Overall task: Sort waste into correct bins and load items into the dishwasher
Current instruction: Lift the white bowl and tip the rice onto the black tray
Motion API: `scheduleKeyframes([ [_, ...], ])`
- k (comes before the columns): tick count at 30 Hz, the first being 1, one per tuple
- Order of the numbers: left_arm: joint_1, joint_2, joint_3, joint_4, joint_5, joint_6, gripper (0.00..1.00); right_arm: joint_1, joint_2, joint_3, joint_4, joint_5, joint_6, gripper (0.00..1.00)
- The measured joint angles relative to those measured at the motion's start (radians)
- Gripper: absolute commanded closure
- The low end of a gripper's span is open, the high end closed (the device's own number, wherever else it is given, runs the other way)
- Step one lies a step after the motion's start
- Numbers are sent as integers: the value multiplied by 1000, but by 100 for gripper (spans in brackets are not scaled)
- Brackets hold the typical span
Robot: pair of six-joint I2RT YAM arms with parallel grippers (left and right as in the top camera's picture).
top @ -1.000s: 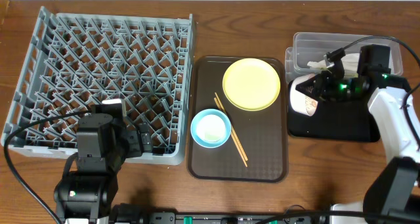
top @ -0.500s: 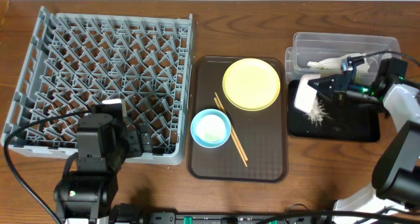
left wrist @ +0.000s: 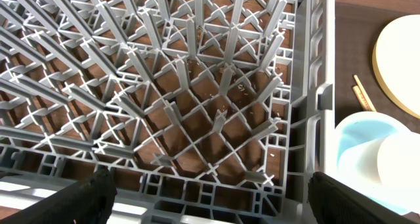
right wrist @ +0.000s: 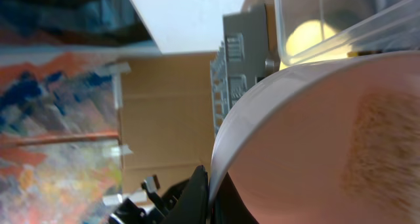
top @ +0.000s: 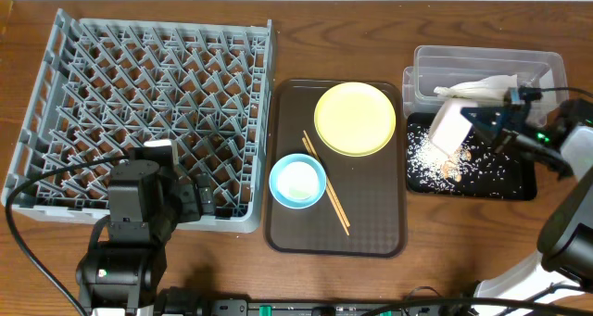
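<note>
My right gripper [top: 479, 121] is shut on the rim of the white bowl [top: 447, 126] and holds it tipped on its side over the black tray [top: 519, 188]. White rice scraps [top: 434, 163] lie scattered on that tray. In the right wrist view the bowl [right wrist: 315, 138] fills the lower right of the frame, its rim pinched in the jaws [right wrist: 213, 192]. The crumpled napkin [top: 477, 88] lies in the clear tub [top: 435, 61]. My left gripper [left wrist: 210, 207] is open and empty over the front right corner of the grey dish rack [top: 148, 94]. The sachet wrapper is out of view.
The brown serving tray [top: 371, 234] holds the yellow plate [top: 355, 119], the light blue bowl [top: 297, 180] with a small white cup [left wrist: 401, 168] in it, and two chopsticks [top: 326, 184]. The dish rack holds no dishes.
The right gripper has turned the white bowl over and shifted right. The rice has spilled out of it and spread over the black tray. The left arm has not moved.
</note>
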Motion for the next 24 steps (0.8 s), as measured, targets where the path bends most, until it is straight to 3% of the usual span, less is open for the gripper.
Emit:
scheduleKeyframes([
  [12,0,0,0,0,0,0,4,-144,0,0,-4,-27,61,99],
  [24,0,0,0,0,0,0,4,-151,0,0,-50,69,85,99],
])
